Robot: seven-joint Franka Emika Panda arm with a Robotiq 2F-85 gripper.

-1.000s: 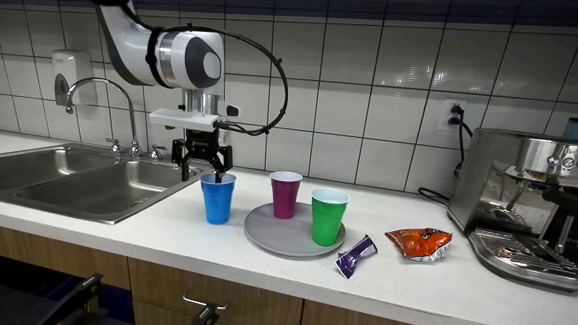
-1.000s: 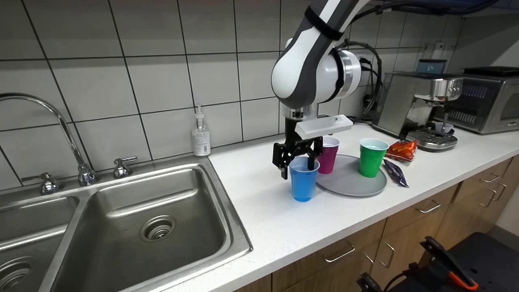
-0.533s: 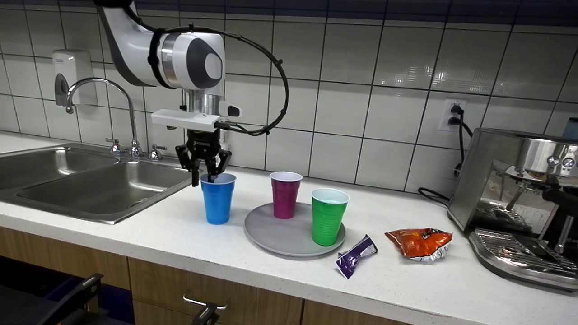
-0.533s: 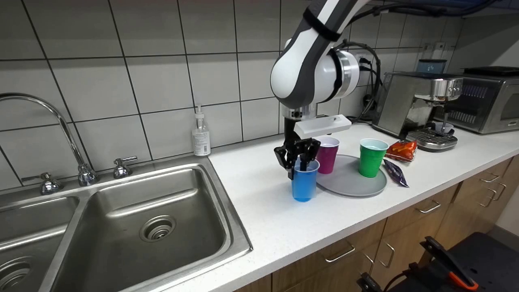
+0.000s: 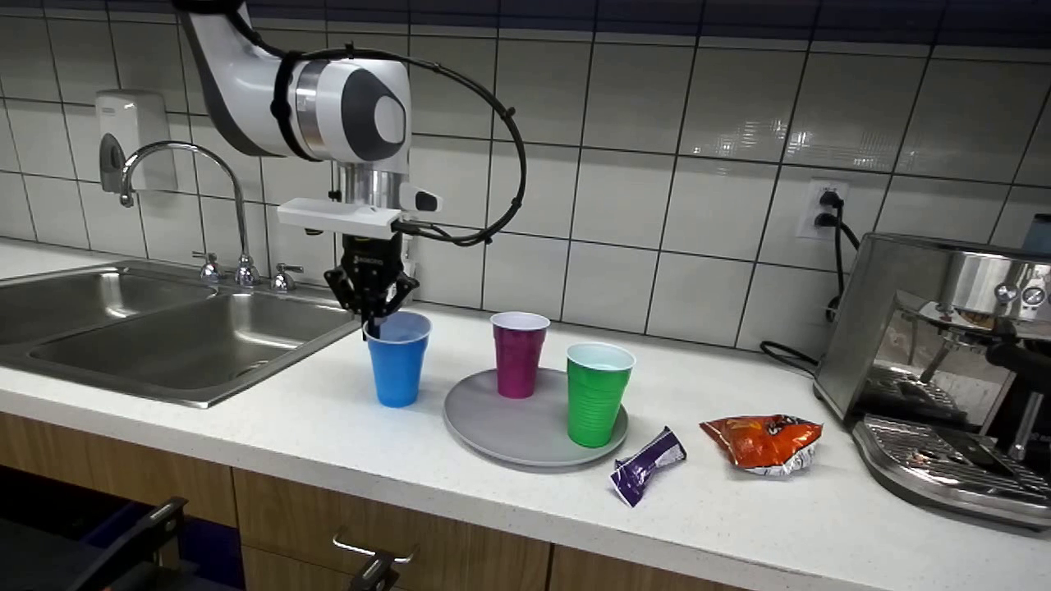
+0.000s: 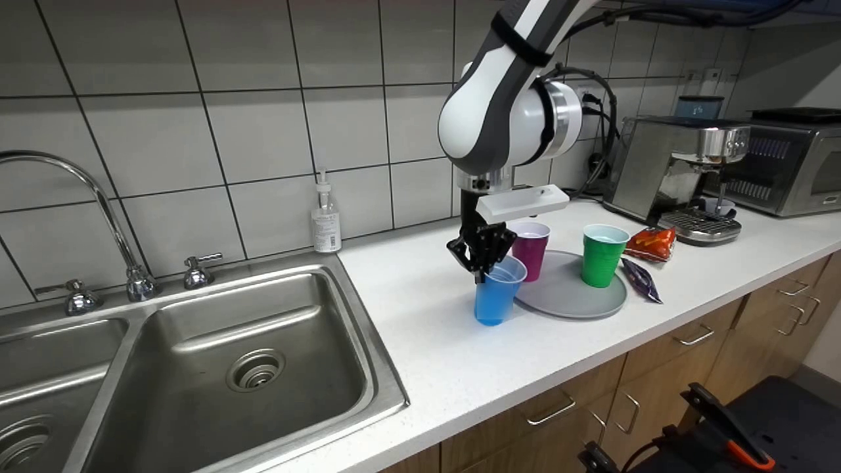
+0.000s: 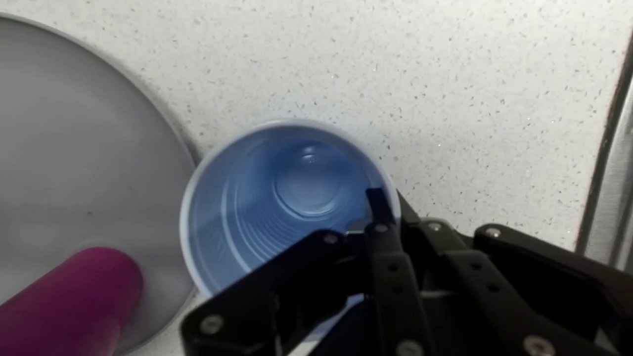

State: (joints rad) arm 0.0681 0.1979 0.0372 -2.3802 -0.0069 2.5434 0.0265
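Pinching blue cup (image 7: 277, 202) at rim, pincer (image 7: 394, 199), one finger inside

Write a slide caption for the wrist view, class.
Gripper pinching one side of a blue cup beside a gray plate bearing a magenta cup.

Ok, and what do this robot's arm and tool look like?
The arm is white with dark grey panels, rounded housings, silvery metal bands and black straps. A black cable loops out beside it. The tool is black, with jointed linkages, small screws and a tiny pale marking; a white bar sits above it.
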